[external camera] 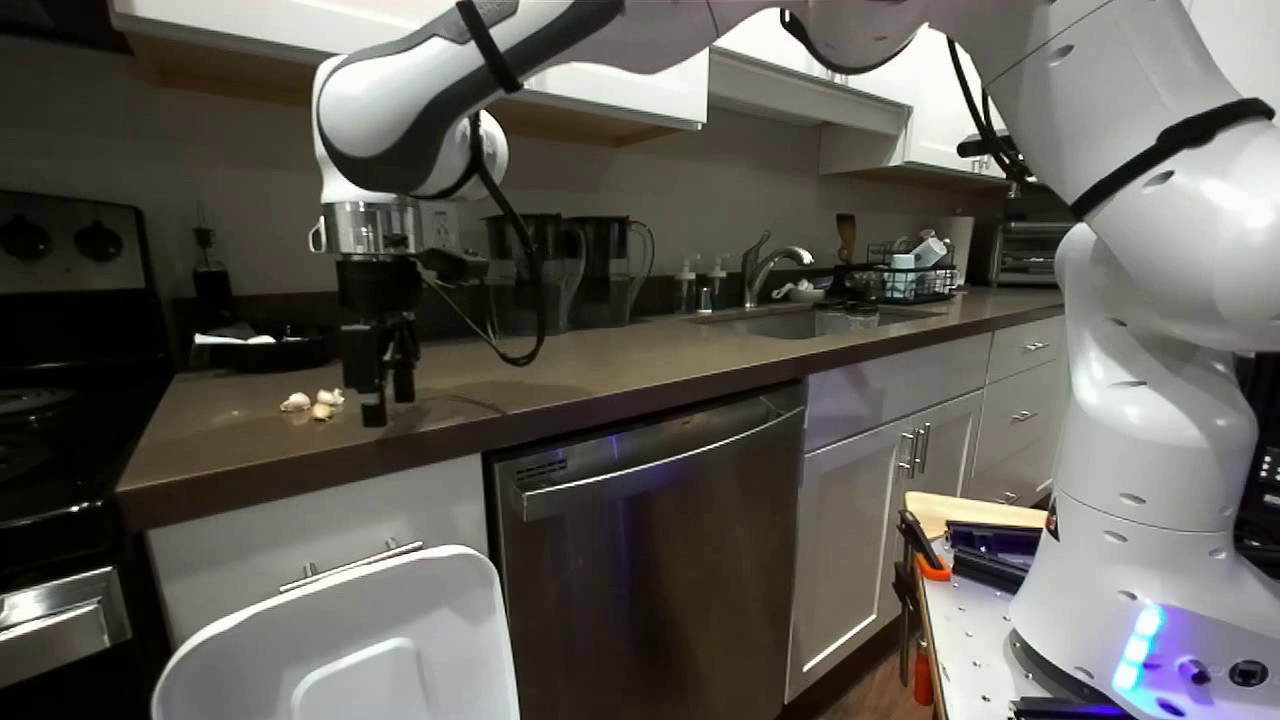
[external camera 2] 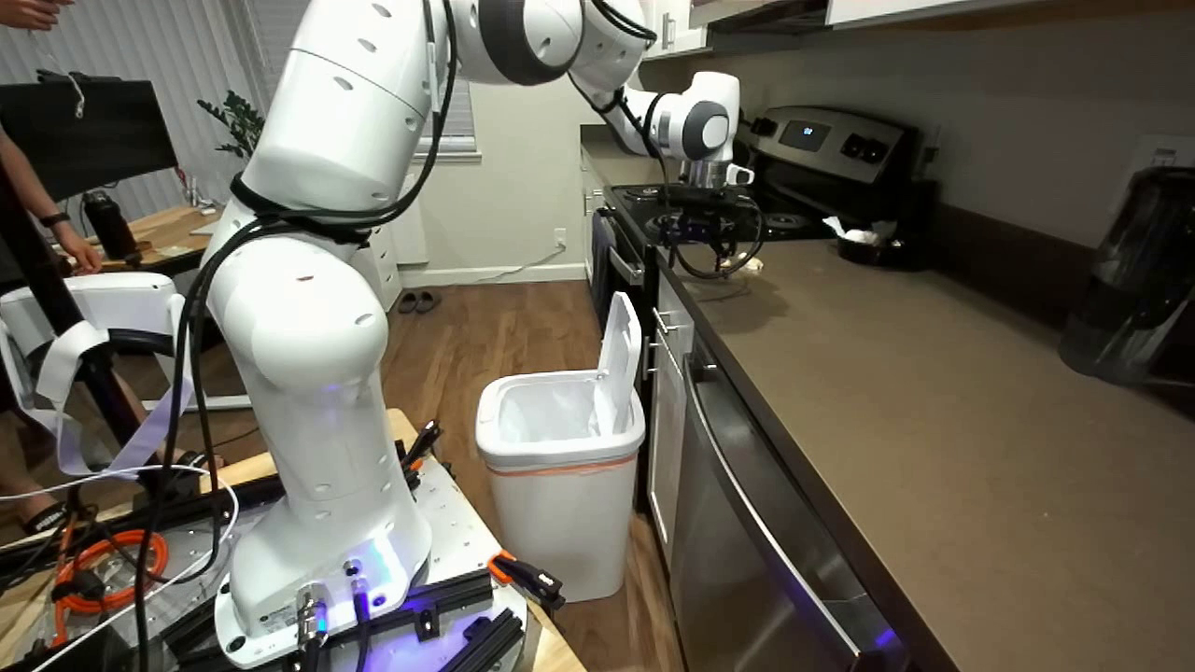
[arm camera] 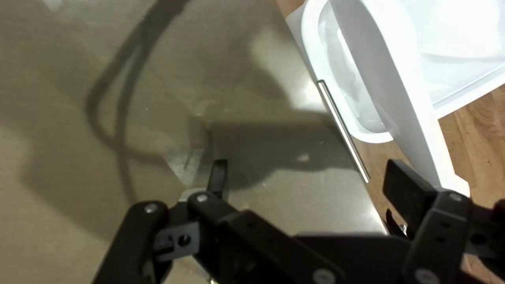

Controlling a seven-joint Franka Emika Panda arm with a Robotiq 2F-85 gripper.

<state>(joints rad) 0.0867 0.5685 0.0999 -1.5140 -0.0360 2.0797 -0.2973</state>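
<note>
Smooth brown kitchen countertop (external camera: 600,375) beside black-and-steel stove (external camera: 60,450). Jointed white robot arm (external camera: 1120,110) arches above, black gripper (external camera: 389,402) pointing down, fingers (arm camera: 410,193) spread.

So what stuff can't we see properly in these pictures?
Pale lumps: too small to be sure what they are, in an exterior view.
Counter: in the wrist view, the hand blocks part of it.
Bin: in the wrist view, the top and right edges cut it off.
Person: face cut off by the edge of an exterior view.
Stove screen: too small to read in an exterior view.
</note>
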